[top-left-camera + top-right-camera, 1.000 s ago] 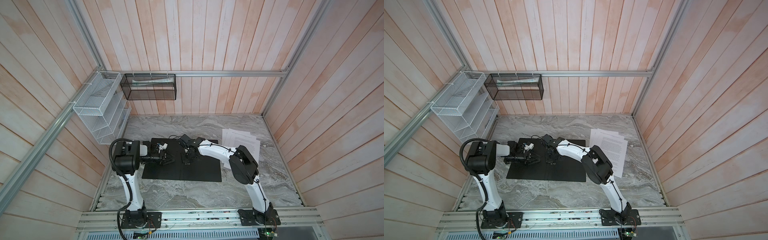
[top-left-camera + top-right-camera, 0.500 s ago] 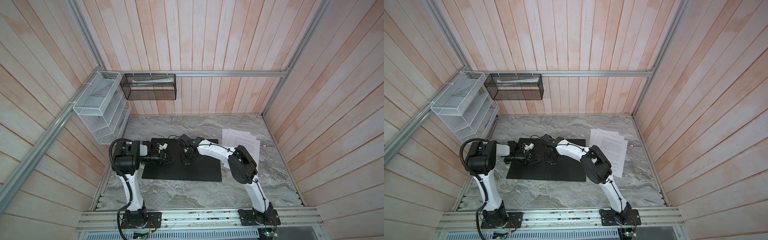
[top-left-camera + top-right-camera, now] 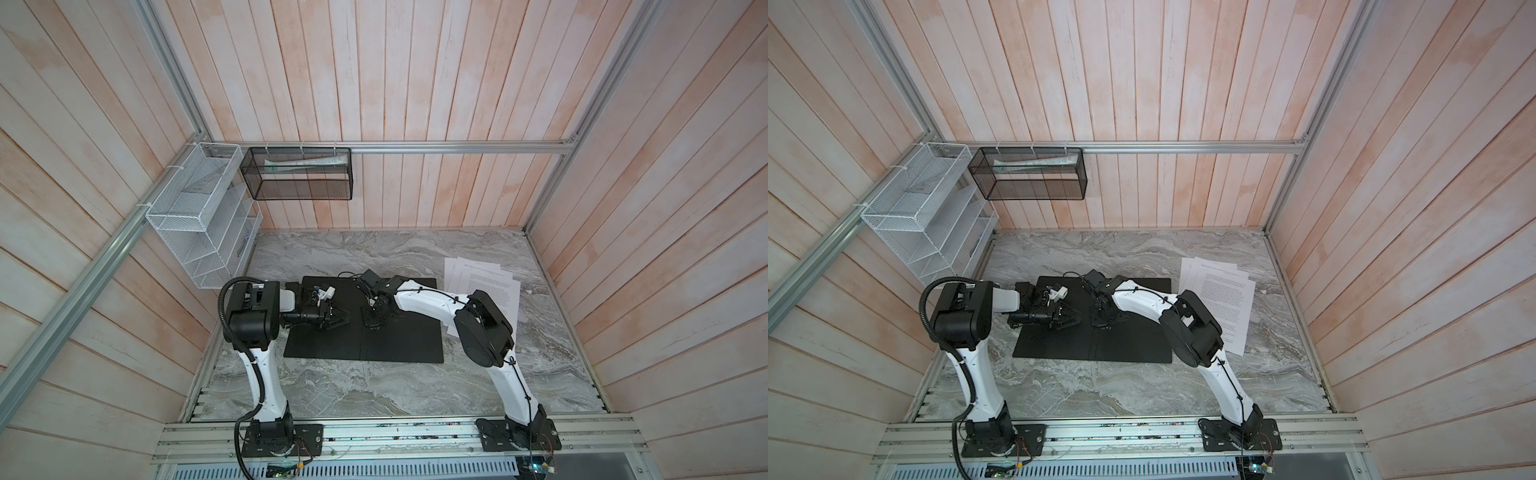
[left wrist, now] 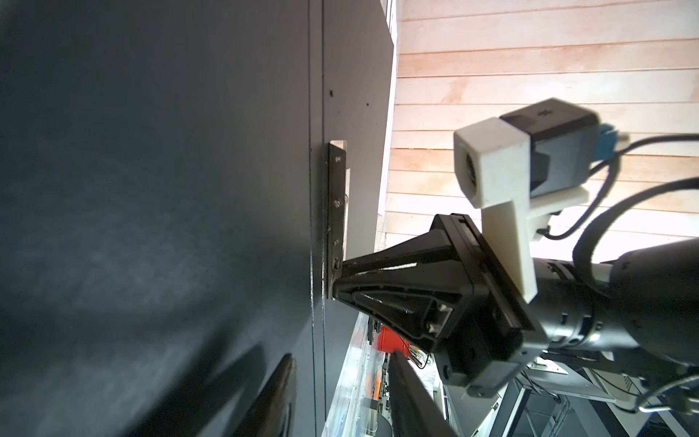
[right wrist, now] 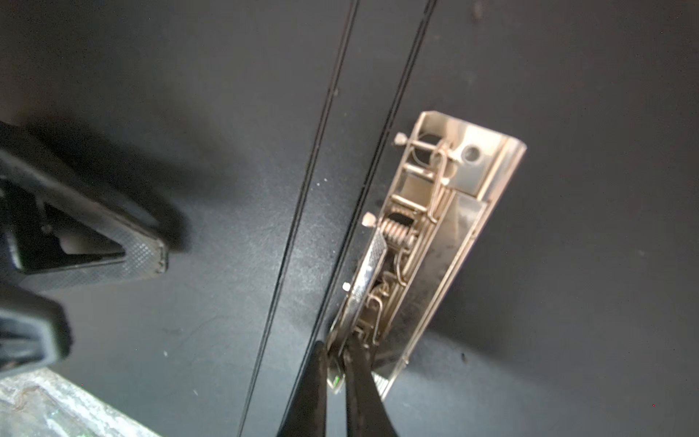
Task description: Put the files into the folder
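The folder lies open at centre, black side up, the files fanned beside its right edge. The left gripper hangs part-spread over its left leaf; the right gripper pinches the end of the spine clip.

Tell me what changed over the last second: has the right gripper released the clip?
Only the right arm's elbow edged slightly toward the folder. The right gripper remains pinched on the spine clip's lever; the left gripper stays open at the folder, the files lie beside it, all unmoved.
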`<state>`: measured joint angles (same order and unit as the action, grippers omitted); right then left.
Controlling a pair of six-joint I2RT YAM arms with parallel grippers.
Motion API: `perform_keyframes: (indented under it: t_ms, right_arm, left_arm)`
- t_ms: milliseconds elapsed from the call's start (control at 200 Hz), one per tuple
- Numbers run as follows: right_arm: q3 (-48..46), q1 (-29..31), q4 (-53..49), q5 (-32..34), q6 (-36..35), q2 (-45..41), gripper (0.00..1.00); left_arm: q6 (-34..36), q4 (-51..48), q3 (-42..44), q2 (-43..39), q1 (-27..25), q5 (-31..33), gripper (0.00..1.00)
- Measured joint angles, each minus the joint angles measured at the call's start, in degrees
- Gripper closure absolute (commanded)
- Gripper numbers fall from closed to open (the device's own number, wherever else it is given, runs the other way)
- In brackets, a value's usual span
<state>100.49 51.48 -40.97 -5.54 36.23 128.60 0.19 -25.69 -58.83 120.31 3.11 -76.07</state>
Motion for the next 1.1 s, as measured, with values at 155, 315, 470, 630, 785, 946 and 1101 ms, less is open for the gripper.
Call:
perform_keyframes:
  t_ms: [155, 315, 470, 630, 785, 946, 1101]
  right_arm:
    - [-2.2, -0.3, 2.3, -0.8, 0.3, -1.1, 0.92]
    - [-6.1, -1.0, 6.6, -2.7, 1.3, -3.0, 0.89]
    - [-7.8, -1.3, 9.0, -4.2, 1.5, -3.8, 0.87]
    - [-7.8, -1.3, 9.3, -4.8, 1.5, -3.9, 0.87]
    - [-7.7, -1.5, 9.0, -4.9, 1.7, -4.1, 0.86]
    - [-8.5, -1.5, 8.9, -4.9, 2.4, -5.0, 0.83]
    - [-9.9, -1.7, 7.7, -5.1, 2.8, -7.3, 0.83]
  left_arm:
    - [0.0, 0.0, 0.0, 0.0, 0.0, 0.0, 0.57]
    - [0.0, 0.0, 0.0, 0.0, 0.0, 0.0, 0.57]
    - [0.0, 0.0, 0.0, 0.0, 0.0, 0.0, 0.57]
    - [0.0, -0.1, 0.0, 0.0, 0.0, 0.0, 0.57]
    - [0.0, -0.1, 0.0, 0.0, 0.0, 0.0, 0.57]
    - [0.0, -0.3, -0.2, 0.0, 0.0, 0.2, 0.57]
    - [0.0, -0.5, -0.3, 0.0, 0.0, 0.4, 0.57]
